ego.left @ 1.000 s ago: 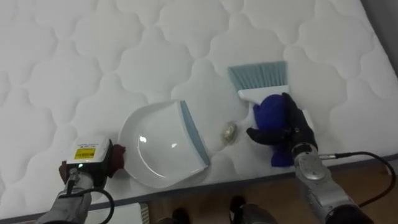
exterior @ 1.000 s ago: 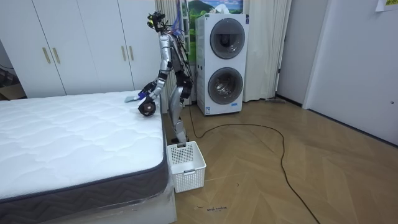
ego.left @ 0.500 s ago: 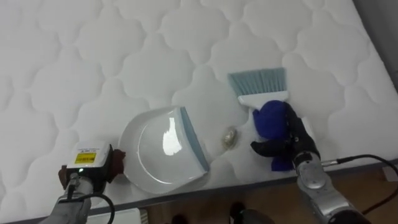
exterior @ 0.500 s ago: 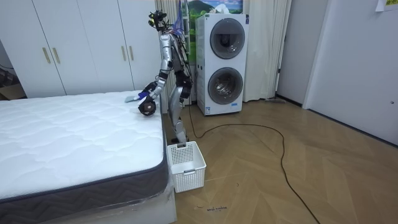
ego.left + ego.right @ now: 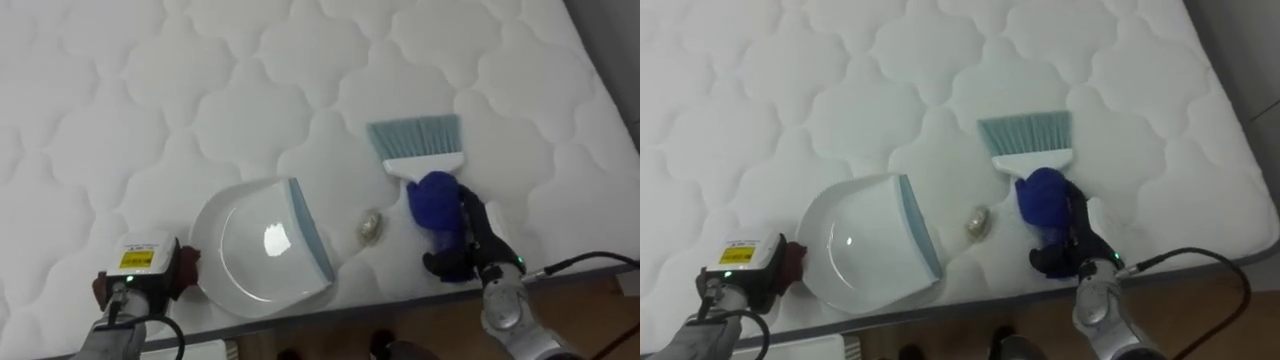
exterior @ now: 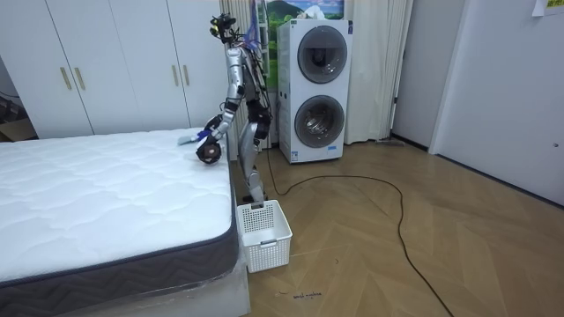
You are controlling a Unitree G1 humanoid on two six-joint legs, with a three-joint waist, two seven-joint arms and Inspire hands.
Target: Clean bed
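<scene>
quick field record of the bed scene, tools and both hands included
mattress: white, quilted
brush: lying on mattress, bristles pointing away from robot
right hand: open at brush's blue handle
dustpan: white, mouth facing brush
left hand: at dustpan's rear end
debris: small crumpled scrap between dustpan and brush

Soft, even light fills the eye views, so the white quilted mattress (image 5: 150, 80) looks bright all over, with only faint grey shading in the stitched hollows between its puffs. A small white glare spot sits in the bowl of the round white plastic dustpan (image 5: 250, 255) near the mattress's front edge, and the blue-handled hand brush (image 5: 425, 165) beside it throws a thin, soft shadow. The room view is evenly lit, and the herringbone wooden floor (image 6: 423, 246) carries a dull sheen.
</scene>
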